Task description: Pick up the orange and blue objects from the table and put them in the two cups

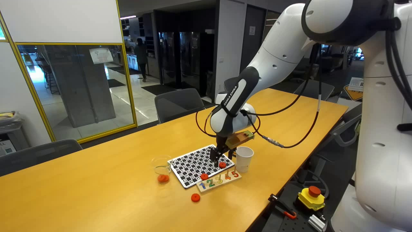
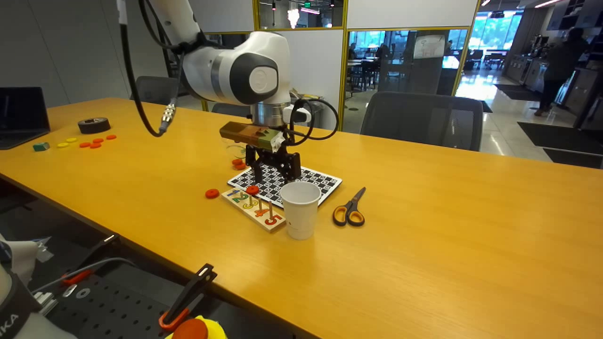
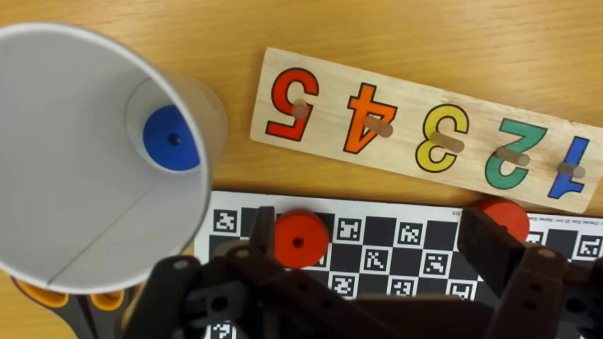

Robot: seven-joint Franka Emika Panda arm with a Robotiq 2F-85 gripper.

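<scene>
In the wrist view my gripper [image 3: 370,226] is open over the checkered board, its fingers far apart. An orange disc [image 3: 299,239] lies by the left finger, not gripped. Partly behind the right finger is another orange disc [image 3: 508,219], at the board's edge. A third orange disc [image 1: 195,198] rests on the bare table. The white cup [image 3: 70,155] stands upright beside the gripper with a blue disc [image 3: 172,139] at its bottom. In an exterior view, orange discs [image 1: 163,179] sit in the clear cup [image 1: 162,158], which is partly hidden in an exterior view behind the arm [image 2: 264,75].
A number board with upright pegs [image 1: 219,182] lies along the checkered board [image 1: 193,164]. Scissors [image 2: 348,212] are near the white cup. Further down the table are loose orange discs [image 2: 95,145], yellow discs [image 2: 62,145], a green block [image 2: 41,146], black tape [image 2: 93,125] and a laptop [image 2: 21,117].
</scene>
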